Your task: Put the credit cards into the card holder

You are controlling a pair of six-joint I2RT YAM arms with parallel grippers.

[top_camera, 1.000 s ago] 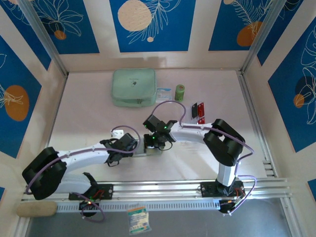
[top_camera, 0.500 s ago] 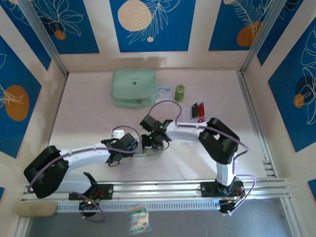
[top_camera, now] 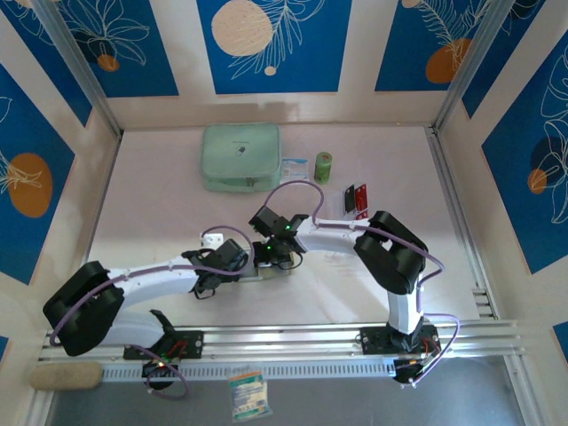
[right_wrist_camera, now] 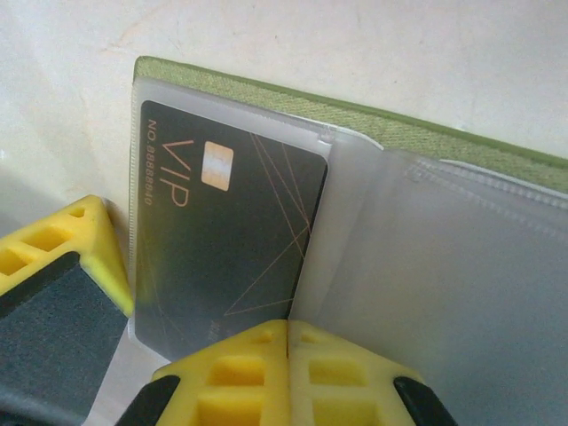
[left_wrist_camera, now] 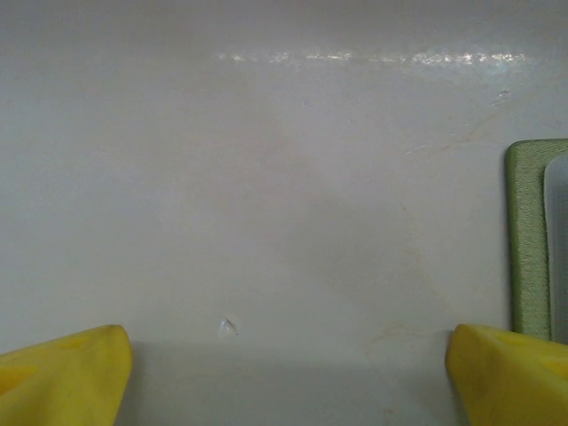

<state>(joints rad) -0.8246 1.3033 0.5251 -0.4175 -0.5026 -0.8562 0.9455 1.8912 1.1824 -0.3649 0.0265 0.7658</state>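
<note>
- Your left arm (top_camera: 151, 280) stretches toward centre; the left tool (left_wrist_camera: 284, 382) gapes wide (yellow fingers (left_wrist_camera: 62, 373) well apart).
- Your right arm (top_camera: 337, 232) bends inward; the right tool (right_wrist_camera: 288, 351) is closed, fingertips (right_wrist_camera: 253, 368) touching.

White arms (top_camera: 151, 277), black joints (top_camera: 82, 306), purple cables (top_camera: 297, 184), yellow fingers (right_wrist_camera: 257, 359).

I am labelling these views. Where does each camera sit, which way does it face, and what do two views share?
Top external: above and behind, facing down on the table; left arm and right arm show.
Left wrist: on the left arm, facing the table closely; open left tool, wallet edge at right.
Right wrist: facing down on the wallet's black card; shut right tool.
Shared: both wrist views show the wallet.
</note>
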